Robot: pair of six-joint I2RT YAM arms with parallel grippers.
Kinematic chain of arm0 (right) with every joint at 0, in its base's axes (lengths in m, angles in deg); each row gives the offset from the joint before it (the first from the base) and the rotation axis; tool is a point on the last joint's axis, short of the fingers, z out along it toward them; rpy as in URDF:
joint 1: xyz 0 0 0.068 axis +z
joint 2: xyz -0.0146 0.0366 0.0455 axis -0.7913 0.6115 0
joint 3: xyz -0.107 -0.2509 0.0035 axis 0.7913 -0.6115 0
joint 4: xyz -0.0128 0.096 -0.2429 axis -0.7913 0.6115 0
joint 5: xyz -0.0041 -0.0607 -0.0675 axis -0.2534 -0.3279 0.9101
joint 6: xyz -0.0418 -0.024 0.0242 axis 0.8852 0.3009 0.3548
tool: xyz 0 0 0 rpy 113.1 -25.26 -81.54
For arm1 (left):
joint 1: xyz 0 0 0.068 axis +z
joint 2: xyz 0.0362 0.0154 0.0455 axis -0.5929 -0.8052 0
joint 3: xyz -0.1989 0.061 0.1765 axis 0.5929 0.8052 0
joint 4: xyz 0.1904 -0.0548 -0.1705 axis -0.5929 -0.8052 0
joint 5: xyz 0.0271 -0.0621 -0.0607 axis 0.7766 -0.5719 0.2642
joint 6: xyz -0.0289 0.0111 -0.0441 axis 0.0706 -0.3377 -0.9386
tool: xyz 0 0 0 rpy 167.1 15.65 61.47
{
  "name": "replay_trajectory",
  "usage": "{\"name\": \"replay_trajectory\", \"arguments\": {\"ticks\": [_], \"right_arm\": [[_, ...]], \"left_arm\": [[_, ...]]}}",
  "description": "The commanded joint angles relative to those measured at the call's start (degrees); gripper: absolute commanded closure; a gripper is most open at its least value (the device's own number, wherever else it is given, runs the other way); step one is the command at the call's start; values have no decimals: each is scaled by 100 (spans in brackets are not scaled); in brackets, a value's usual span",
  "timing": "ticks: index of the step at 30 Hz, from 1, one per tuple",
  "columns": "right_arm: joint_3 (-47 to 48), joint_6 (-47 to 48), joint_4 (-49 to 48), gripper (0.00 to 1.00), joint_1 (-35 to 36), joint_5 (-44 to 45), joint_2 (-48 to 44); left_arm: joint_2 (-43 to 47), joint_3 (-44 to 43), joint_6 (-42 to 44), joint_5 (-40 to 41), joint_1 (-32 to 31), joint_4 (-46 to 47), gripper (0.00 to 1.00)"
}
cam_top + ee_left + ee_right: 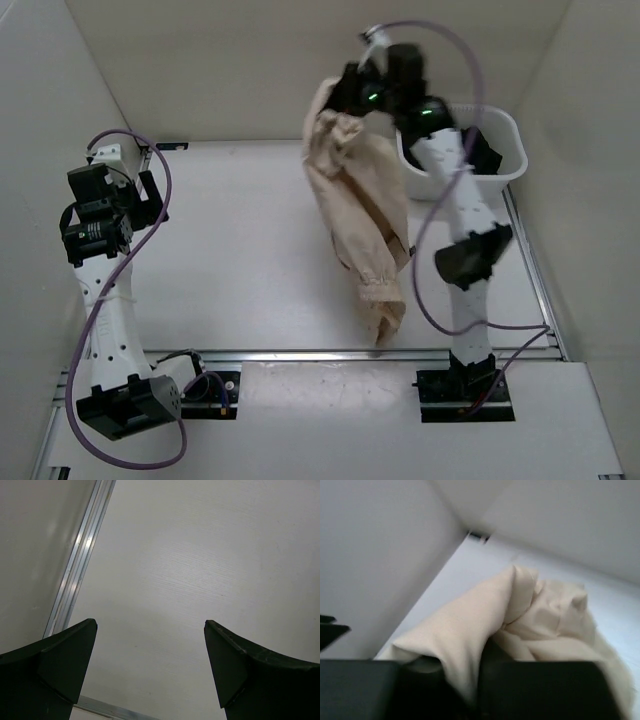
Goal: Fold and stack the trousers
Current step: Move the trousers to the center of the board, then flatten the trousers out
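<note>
The beige trousers [362,215] hang bunched from my right gripper [345,103], which is shut on their upper end high above the table's far side. Their lower end reaches down to the table near the front rail. In the right wrist view the cream cloth [530,615] is pinched between my dark fingers [540,690]. My left gripper [150,645] is open and empty over bare table at the left; it also shows in the top view [150,190].
A white basket [500,165] stands at the back right, partly behind the right arm. Metal rails [330,355] run along the table's front and right edges. White walls enclose the table. A rail [80,565] shows to the left of my left gripper.
</note>
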Motion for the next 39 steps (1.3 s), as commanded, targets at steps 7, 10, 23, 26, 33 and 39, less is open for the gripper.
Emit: {"name": "replay_trajectory", "arguments": {"ticks": [7, 10, 23, 26, 33, 39], "right_arm": [[-249, 1326, 779, 1, 2166, -1158, 1584], [-1220, 1180, 1081, 1, 1957, -786, 796], [-7233, 40, 266, 4, 525, 1598, -2519], [-8253, -891, -762, 12, -108, 740, -2635], [-8590, -1256, -1257, 13, -373, 279, -2135], [-8528, -1256, -1310, 37, -373, -73, -1818]], "left_arm": [[139, 265, -1, 16, -18, -138, 0], [139, 529, -1, -159, -18, -138, 0], [-3020, 285, -1, 683, -1784, 748, 11], [-3838, -287, -1, 631, -2109, 995, 11], [-4974, -964, -1, 693, -2646, 1435, 5], [-5828, -1588, -1, 580, -2769, 1497, 12]]}}
